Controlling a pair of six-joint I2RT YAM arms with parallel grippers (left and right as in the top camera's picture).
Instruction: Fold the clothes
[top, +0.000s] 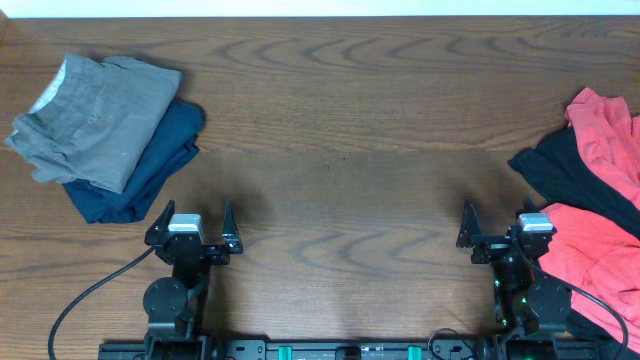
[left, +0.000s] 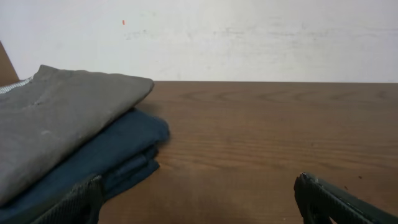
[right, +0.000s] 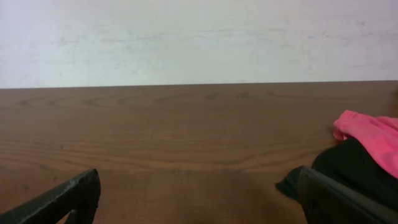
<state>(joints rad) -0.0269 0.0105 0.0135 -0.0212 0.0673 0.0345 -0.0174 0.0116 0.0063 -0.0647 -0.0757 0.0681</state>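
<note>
A coral-red garment (top: 605, 135) lies crumpled at the table's right edge over a black garment (top: 565, 175); more coral-red cloth (top: 590, 255) lies by the right arm. The right wrist view shows the coral-red cloth (right: 370, 134) and the black garment (right: 348, 171) at its right. My left gripper (top: 193, 220) is open and empty near the front left. My right gripper (top: 497, 222) is open and empty, just left of the pile. Both grippers are held well above bare wood, as the left wrist view (left: 199, 199) and the right wrist view (right: 199, 196) show.
A folded grey garment (top: 95, 115) sits on a folded dark blue one (top: 150, 165) at the far left, also seen in the left wrist view as grey (left: 56, 124) over blue (left: 106, 158). A black cable (top: 95, 290) runs from the left arm. The wooden table (top: 340, 130) spans the view.
</note>
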